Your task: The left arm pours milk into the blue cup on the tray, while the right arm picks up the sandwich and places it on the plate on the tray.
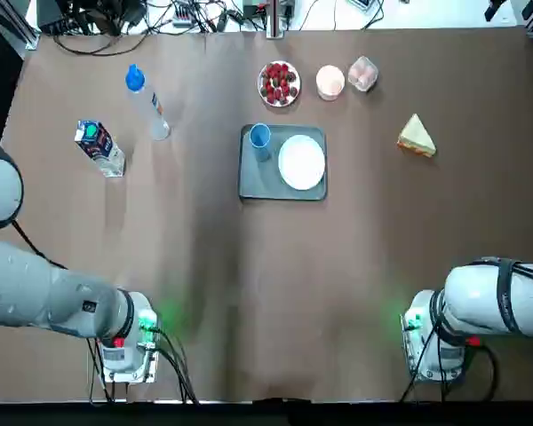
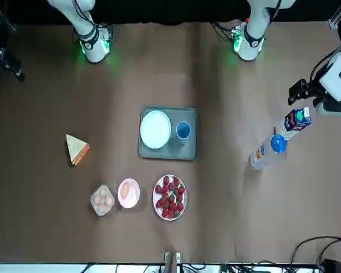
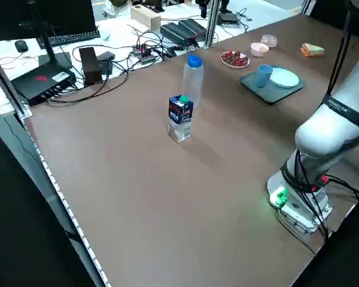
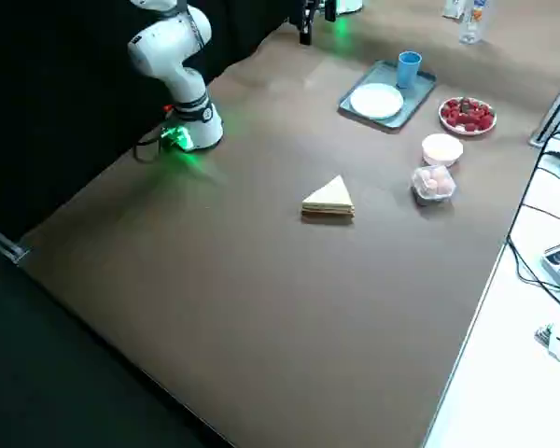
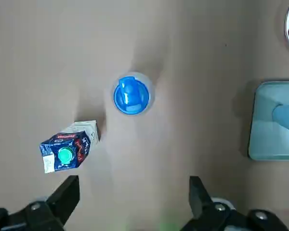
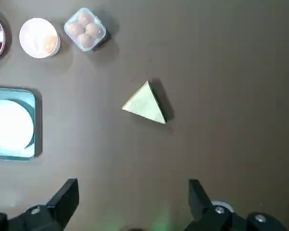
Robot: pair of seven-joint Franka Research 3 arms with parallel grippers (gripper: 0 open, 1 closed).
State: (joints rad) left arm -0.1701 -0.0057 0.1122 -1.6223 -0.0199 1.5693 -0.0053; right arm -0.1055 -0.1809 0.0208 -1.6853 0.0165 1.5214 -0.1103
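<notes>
Left tool (image 5: pixel 130 192) wide open, empty, high above the milk (image 5: pixel 67 152), near surface's left edge. Clear bottle (image 5: pixel 131 95) just beside: descent could topple it. Right tool (image 6: pixel 130 195) open, empty, above sandwich (image 6: pixel 145 104), near right edge; wedge may slip.

Both arms are glossy white with rounded, tubular links and dark joint bands, rise from round bases lit green with a small red spot and trailing black cables, and end in black grippers, the left gripper (image 5: pixel 130 192) and right gripper (image 6: pixel 130 195).
</notes>
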